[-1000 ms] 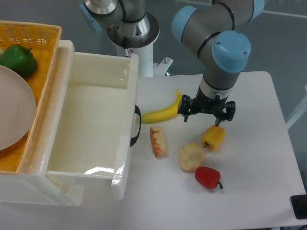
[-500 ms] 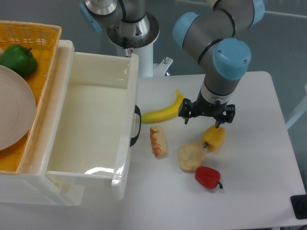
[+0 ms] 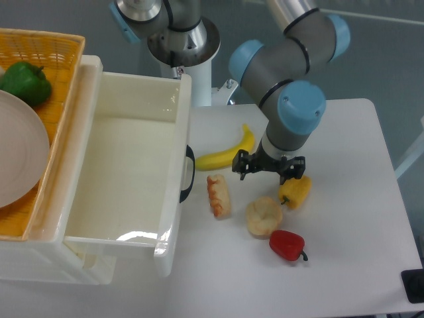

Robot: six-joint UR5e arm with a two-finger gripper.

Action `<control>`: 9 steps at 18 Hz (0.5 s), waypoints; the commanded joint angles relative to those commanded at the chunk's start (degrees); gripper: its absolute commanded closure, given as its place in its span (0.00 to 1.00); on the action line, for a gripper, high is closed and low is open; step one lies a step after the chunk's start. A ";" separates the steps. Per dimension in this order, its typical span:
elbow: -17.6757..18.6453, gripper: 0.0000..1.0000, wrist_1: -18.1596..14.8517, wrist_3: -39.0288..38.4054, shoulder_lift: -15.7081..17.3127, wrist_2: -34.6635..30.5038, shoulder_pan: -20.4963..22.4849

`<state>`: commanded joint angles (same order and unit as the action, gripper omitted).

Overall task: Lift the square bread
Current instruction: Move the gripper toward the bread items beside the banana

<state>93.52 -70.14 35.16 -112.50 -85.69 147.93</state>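
Observation:
The square bread (image 3: 219, 195) is a small oblong pale cream block with orange-red streaks along its left edge. It lies on the white table just right of the white bin's black handle. My gripper (image 3: 267, 170) hangs open and empty above the table, to the right of the bread and a little behind it, with its fingers spread wide. It stands over the gap between the banana (image 3: 227, 153) and the round bun (image 3: 264, 216).
A yellow pepper (image 3: 295, 190) lies right of the gripper and a red pepper (image 3: 287, 244) in front of the bun. A large white bin (image 3: 126, 172) stands at the left, beside an orange basket (image 3: 41, 46) holding a plate and a green pepper (image 3: 25, 82).
My gripper has moved left and slightly toward the front, from above the yellow pepper to nearer the bread. The objects on the table have not moved.

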 joint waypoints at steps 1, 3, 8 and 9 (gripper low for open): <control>0.09 0.00 0.09 -0.44 0.00 0.00 -0.09; 0.35 0.00 0.09 -1.14 -0.26 0.17 -0.18; 1.40 0.00 0.09 -3.25 -1.58 2.28 -0.53; 1.15 0.00 0.09 -3.60 -2.11 2.72 -0.97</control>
<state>94.66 -70.05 31.56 -114.60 -82.97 146.96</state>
